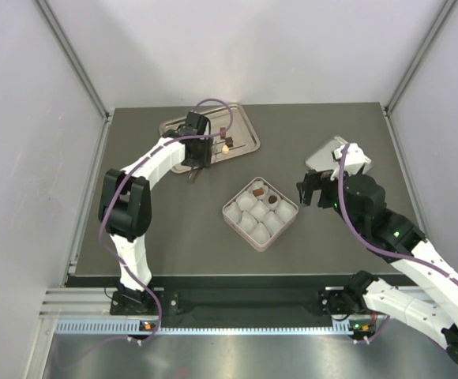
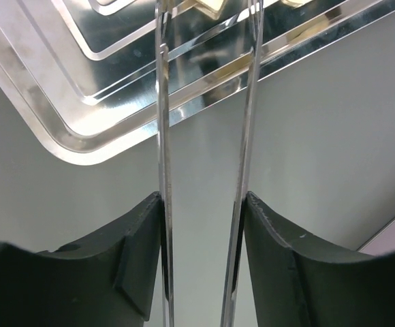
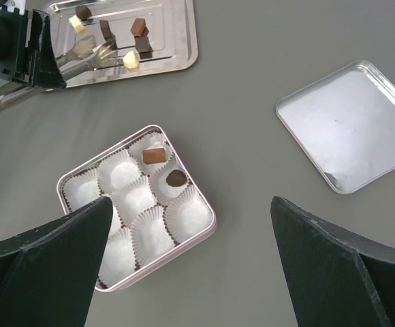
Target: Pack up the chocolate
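Left claw (image 2: 203,197): clamped on tongs (image 2: 162,136), reaching over tray (image 3: 177,54).
Right claw (image 3: 191,204): wide apart, empty.
Done: two chocolate (image 3: 154,155) pieces were in box (image 3: 208,228).
Remaining: several on tray.

A dark grey worktop (image 1: 174,237) stands between plain pale walls (image 1: 24,118). Grey metal posts (image 1: 75,61) run up the back corners, and a slotted rail (image 1: 237,325) lines the near edge.

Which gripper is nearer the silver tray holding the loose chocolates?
Left. The left gripper, holding tongs, is at the tray; the right gripper is past the pink box.
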Robot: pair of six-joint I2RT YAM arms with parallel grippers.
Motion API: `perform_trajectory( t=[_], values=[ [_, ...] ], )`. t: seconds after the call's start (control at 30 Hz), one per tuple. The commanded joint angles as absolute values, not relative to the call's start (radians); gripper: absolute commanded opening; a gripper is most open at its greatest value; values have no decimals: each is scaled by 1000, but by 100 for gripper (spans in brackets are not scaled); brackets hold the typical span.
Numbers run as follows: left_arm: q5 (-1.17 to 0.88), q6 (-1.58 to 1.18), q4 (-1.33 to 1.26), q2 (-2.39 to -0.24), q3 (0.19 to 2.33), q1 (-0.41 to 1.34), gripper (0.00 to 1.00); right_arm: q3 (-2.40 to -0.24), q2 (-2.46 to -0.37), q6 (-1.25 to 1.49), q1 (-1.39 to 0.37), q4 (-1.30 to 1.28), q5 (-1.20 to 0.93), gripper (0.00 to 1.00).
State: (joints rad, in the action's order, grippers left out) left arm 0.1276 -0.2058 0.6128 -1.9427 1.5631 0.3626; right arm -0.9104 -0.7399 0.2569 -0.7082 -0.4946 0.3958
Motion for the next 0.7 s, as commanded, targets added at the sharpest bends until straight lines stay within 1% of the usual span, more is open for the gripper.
perform_trajectory(
  t=[0.0, 0.1, 0.13, 0.33, 0.67],
  values=[
    [124, -192, 607, -1944, 1585, 357, 52, -913, -727, 245, -698, -446, 410, 100],
    [135, -186, 614, -1940, 1586, 357, 50, -913, -726, 245, -698, -445, 405, 100],
    [138, -184, 623, -1940, 1595, 357, 47, -913, -726, 247, -698, -446, 403, 100],
    [156, -179, 646, -1939, 1631, 359, 43, -914, -709, 248, -698, -451, 405, 100],
    [140, -176, 707, -1864, 1674, 359, 41, -937, -715, 255, -698, -457, 396, 100]
  ],
)
